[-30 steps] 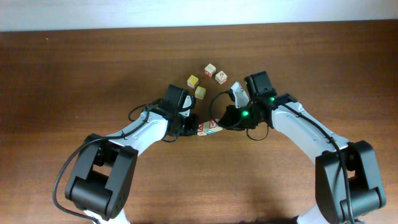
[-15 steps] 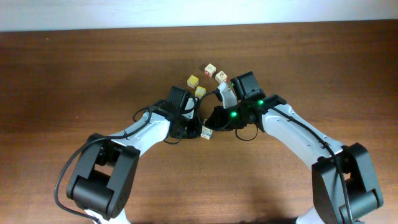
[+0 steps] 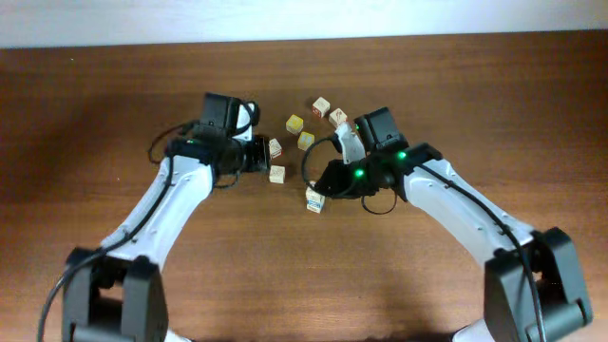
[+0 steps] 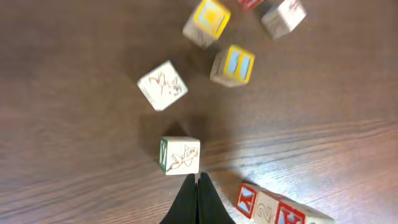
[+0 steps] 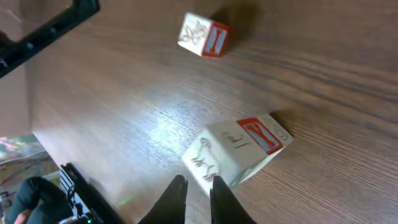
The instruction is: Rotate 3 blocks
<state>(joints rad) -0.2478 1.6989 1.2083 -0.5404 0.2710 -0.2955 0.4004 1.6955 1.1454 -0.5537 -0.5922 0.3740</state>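
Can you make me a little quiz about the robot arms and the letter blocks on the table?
1. True or false: the left gripper is squeezing a block between its fingers.
2. How many yellow-faced cubes does the left wrist camera show? A one, B two, C four.
3. What colour is the letter frame on the row of blocks just ahead of the right gripper?
Key: 1 false, it is shut on nothing; 2 B; 3 red.

From overhead we look straight down on the whole worktop (image 3: 456,85). Our wrist cameras sit close behind the left hand (image 4: 197,182) and right hand (image 5: 198,182), facing the wood; all views share the central blocks (image 3: 276,174).
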